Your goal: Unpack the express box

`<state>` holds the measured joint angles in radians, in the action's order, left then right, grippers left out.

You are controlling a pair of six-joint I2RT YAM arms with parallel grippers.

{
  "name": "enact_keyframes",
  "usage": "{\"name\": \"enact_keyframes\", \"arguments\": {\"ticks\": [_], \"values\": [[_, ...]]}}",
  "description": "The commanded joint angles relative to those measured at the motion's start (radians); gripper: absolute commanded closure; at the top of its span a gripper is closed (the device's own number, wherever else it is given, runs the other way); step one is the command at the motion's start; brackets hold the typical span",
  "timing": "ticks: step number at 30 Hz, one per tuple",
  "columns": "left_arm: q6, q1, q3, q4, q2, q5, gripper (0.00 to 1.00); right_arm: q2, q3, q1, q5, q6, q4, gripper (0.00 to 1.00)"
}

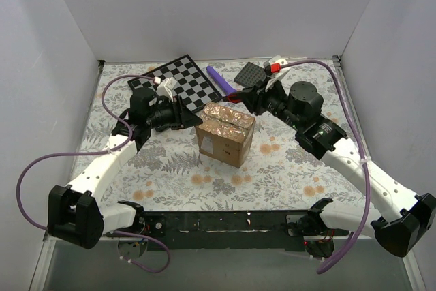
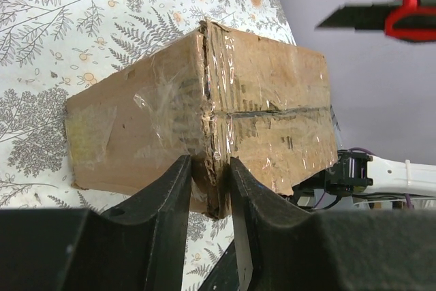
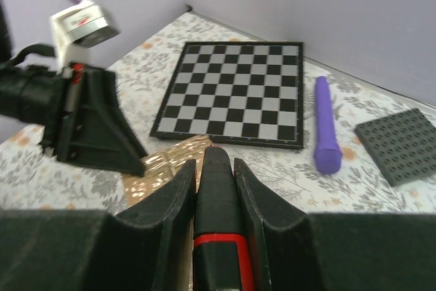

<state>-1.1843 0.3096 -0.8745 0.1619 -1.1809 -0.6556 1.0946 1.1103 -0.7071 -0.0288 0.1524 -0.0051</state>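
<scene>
Cardboard stands at the middle of the floral-patterned desk (image 1: 293, 168): the small brown, roughly cube-shaped express box (image 1: 225, 134) sits on its base between the two arms, its top flaps sealed under glossy, wrinkled clear tape. The left fingers (image 2: 172, 199) are nearly closed, pinching a crumpled, taped edge on the carton's left side, which should steady it. The right fingers (image 3: 176, 199) are clamped on a black-and-red utility knife (image 3: 216, 195), whose tip hovers well above the box; it does not touch the tape. The box looks light and fairly stiff, likely to slide on the desk if pushed. Its tape is slick, and the walls may dent under a hard squeeze. It is best held by an edge or across opposite sides, low down, well clear of the seam a blade would follow.
</scene>
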Motion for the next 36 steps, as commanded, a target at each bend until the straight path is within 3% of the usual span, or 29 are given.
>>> {"name": "enact_keyframes", "arguments": {"ticks": [1,7,16,29,36], "values": [[0.006,0.011,-0.043,0.031,-0.039,-0.075,1.0,0.01,0.049,-0.005,0.216,-0.063,0.062,0.99],[0.005,0.011,-0.044,0.033,-0.043,-0.085,1.0,-0.004,0.013,-0.035,0.268,-0.137,0.134,0.99],[0.006,0.01,-0.041,0.039,-0.04,-0.085,1.0,0.099,0.088,-0.123,0.218,-0.229,0.053,0.99],[0.0,0.011,-0.031,0.03,-0.037,-0.095,1.0,0.096,0.036,-0.143,0.096,-0.211,0.162,0.99],[-0.009,0.011,-0.024,0.019,-0.039,-0.096,1.0,0.123,0.049,-0.146,0.073,-0.215,0.133,0.99]]}}
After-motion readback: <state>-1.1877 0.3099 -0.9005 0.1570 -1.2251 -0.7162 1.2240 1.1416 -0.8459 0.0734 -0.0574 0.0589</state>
